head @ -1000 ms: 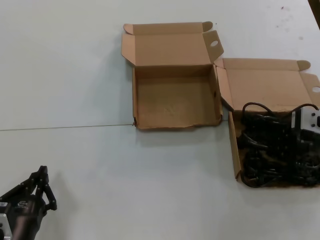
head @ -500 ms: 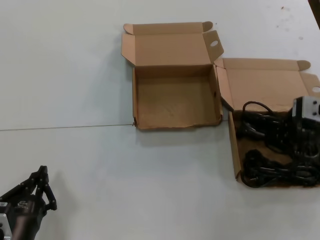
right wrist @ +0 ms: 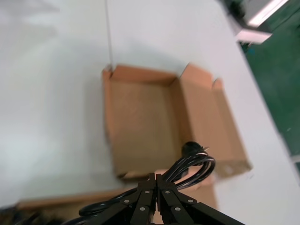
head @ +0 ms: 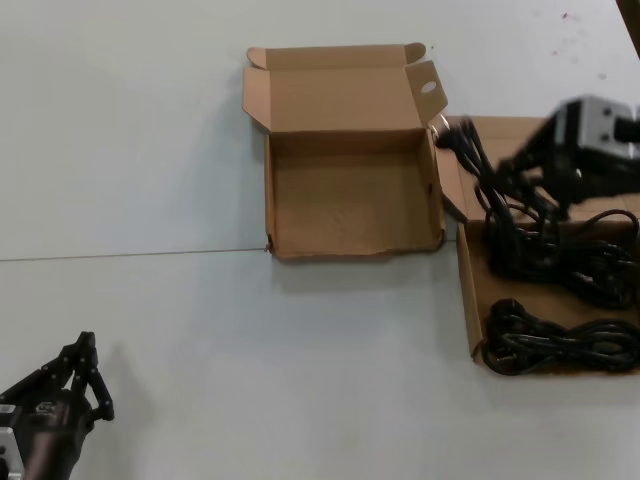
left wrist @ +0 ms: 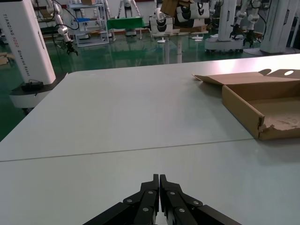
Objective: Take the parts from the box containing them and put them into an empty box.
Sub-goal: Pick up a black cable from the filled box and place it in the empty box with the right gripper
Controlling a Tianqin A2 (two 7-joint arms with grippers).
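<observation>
The right gripper (head: 545,160) is up above the source box (head: 468,300), jaws pinched together on a coiled cable bundle (head: 505,215) — in the right wrist view the fingers meet right over the black loops (right wrist: 190,171). The bundle hangs off the grip with its long axis running roughly from the plug end (head: 455,135), which points out toward the empty box (head: 350,255), back and down to loops that look to be draped over the source box. That's the worry: the low end may be resting on or tangled with what's left in there, and a sideways carry could drag it along or catch the box wall. A second cable bundle (head: 560,345) lies along the near wall of the source box, stretched side to side. The loose plug end could also snag the raised lid (head: 340,95) or side flap of the empty box on the way across — more height looks wise. The left gripper (head: 80,380) sits parked near the table's front corner, jaws together, well away.
</observation>
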